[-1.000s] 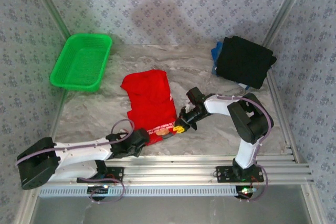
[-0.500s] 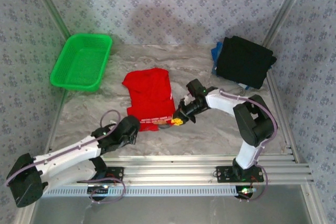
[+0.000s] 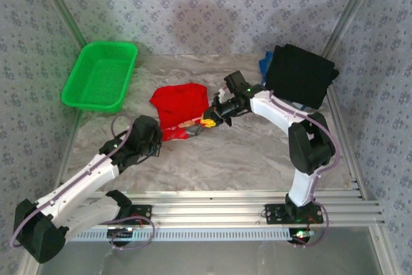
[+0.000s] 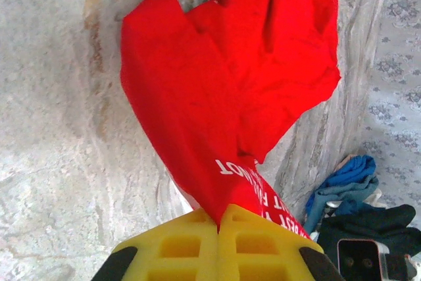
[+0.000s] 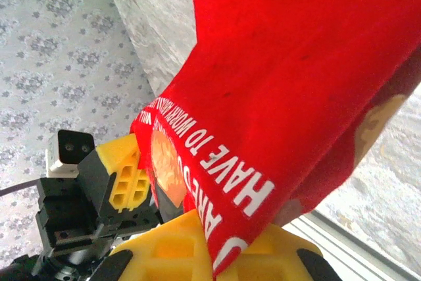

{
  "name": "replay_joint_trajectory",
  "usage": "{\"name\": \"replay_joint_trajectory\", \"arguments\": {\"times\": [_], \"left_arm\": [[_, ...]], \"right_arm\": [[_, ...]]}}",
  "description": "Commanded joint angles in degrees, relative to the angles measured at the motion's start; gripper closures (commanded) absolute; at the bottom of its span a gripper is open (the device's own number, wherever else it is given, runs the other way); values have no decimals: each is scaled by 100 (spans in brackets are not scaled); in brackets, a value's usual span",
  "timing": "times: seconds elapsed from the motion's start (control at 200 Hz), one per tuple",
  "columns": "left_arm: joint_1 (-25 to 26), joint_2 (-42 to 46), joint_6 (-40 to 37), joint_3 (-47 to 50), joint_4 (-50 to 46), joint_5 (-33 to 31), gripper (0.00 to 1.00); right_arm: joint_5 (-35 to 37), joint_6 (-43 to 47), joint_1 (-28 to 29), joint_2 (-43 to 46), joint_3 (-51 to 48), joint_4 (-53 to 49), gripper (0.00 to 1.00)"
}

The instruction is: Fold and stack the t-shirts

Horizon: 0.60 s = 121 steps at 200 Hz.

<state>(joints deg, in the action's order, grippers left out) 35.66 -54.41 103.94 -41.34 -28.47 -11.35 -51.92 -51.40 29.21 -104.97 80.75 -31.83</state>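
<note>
The red t-shirt (image 3: 180,102) lies mid-table, its near hem lifted and doubled back so the white-and-orange print faces up. My left gripper (image 3: 163,135) is shut on the hem's left corner, and red cloth (image 4: 223,77) is pinched between its yellow fingers (image 4: 191,241). My right gripper (image 3: 207,120) is shut on the hem's right corner, where the printed edge (image 5: 237,189) runs into its closed jaws. The left gripper (image 5: 128,176) also appears in the right wrist view. A folded black t-shirt (image 3: 299,74) lies on a blue one (image 3: 264,64) at the back right.
A green mesh basket (image 3: 100,75) stands at the back left. The marbled tabletop (image 3: 244,159) lies bare between the red shirt and the metal rails (image 3: 244,201) at the near edge. Patterned walls enclose the table on three sides.
Both grippers have moved from the near edge toward the back, carrying the red shirt's near hem up and over it. The shirt now covers a shorter patch of table.
</note>
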Motion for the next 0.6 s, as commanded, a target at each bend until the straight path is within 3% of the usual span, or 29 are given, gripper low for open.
{"name": "replay_joint_trajectory", "arguments": {"times": [0.0, 0.285, 0.6], "left_arm": [[-332, -134, -684, -348, 80, 469, 100], [-1310, -552, -1143, -515, 586, 1303, 100], [-2185, -1681, -1845, -1200, 860, 2240, 100]], "right_arm": [[-51, 55, -89, -311, 480, -209, 100], [-40, 37, -341, -1067, 1562, -235, 100], [-73, -117, -555, -1815, 2542, -335, 100]]}}
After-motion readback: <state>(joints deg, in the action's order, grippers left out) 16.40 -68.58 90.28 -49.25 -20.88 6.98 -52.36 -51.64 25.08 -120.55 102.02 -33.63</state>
